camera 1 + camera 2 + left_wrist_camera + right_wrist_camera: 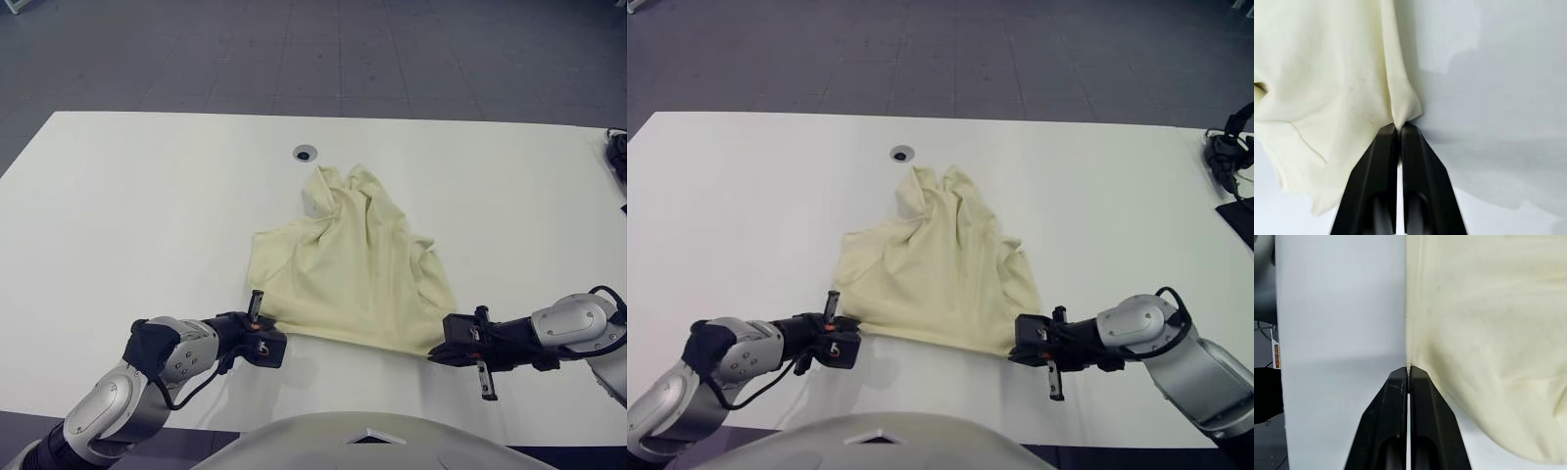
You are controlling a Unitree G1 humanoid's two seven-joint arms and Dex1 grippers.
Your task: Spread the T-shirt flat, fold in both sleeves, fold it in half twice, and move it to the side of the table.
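The T-shirt [353, 269] lies at the centre of the left eye view on the white table [118, 215], and is only partly spread. Its lower edge is drawn taut between 2 corners. One corner is pinched by the clenched jaws of the left gripper [1399, 126] at lower left of centre. The other is pinched by the right gripper [1408, 369] at lower right, its jaws likewise closed on the hem.

The upper part is bunched and creased near the round cable port [305, 153]. Spreading is judged unfinished. The 2 sleeve folds, the 2 halvings and the move aside are all judged left to do.

The long axis runs from bottom to top of the frame. The hem is at the bottom and the narrowed, crumpled end points upward.
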